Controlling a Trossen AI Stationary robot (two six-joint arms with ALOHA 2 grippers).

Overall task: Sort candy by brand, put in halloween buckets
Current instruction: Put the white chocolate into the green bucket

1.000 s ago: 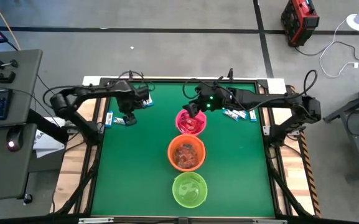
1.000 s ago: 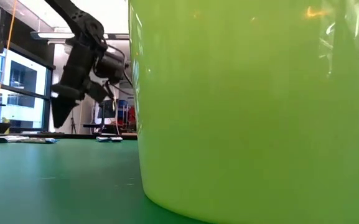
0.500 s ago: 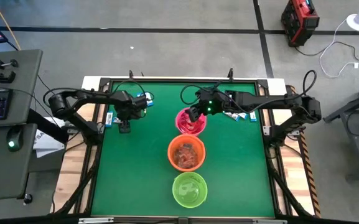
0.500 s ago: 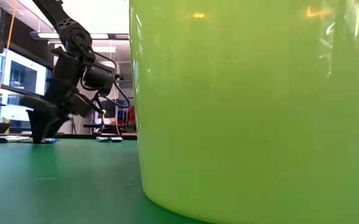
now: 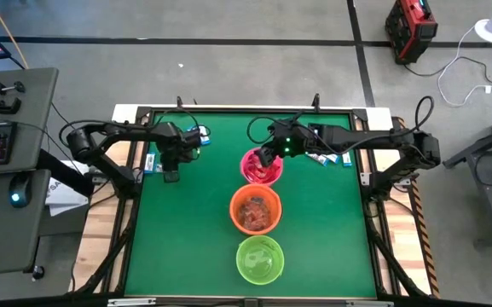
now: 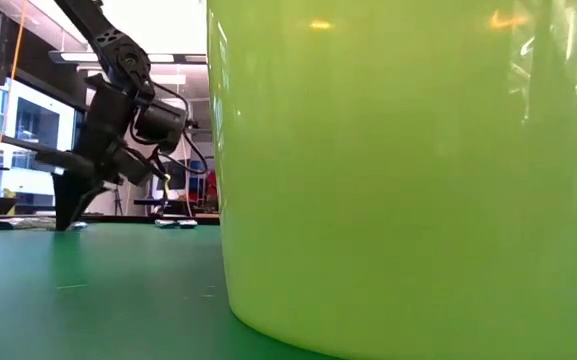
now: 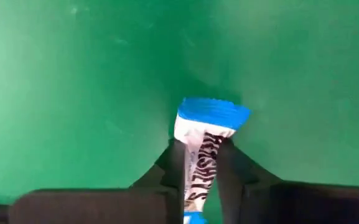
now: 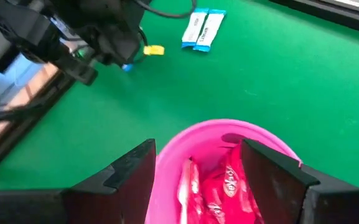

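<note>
Left wrist view shows the clearest lettering: a flat blue-and-white wrapped candy bar (image 7: pixel 203 155) with dark block letters running along its white middle, apparently Hershey's, though part of the word is hidden, and plain blue crimped ends. The left claw (image 7: pixel 199 163) is pinched shut on this bar, one dark finger on each long side, with the green counter (image 7: pixel 73 93) right beneath it. From the high view, the left arm reaches in from the counter's left edge with its claw (image 5: pixel 172 173) pointing down near the far-left corner, just beside a few more blue-and-white packets (image 5: pixel 148 162). In the low view that claw (image 6: pixel 68 215) has its tip down at the counter surface. The right arm stretches in from the right edge, and its claw (image 5: pixel 265 156) hangs over the far rim of the round pink plastic bucket (image 5: pixel 262 167). The right wrist view shows its two dark fingers (image 8: pixel 129 171) spread apart over the pink bucket (image 8: pixel 167 155), holding nothing; inside lie red wrapped candies (image 8: pixel 226 186) with white lettering too blurred to read. Two blue-and-white packets (image 8: pixel 203 28) lie side by side on the counter beyond. The round orange plastic bucket (image 5: pixel 255 209), holding orange-red candies, and the round lime green plastic bucket (image 5: pixel 259 260) stand in a row with the pink one down the counter's middle.
</note>
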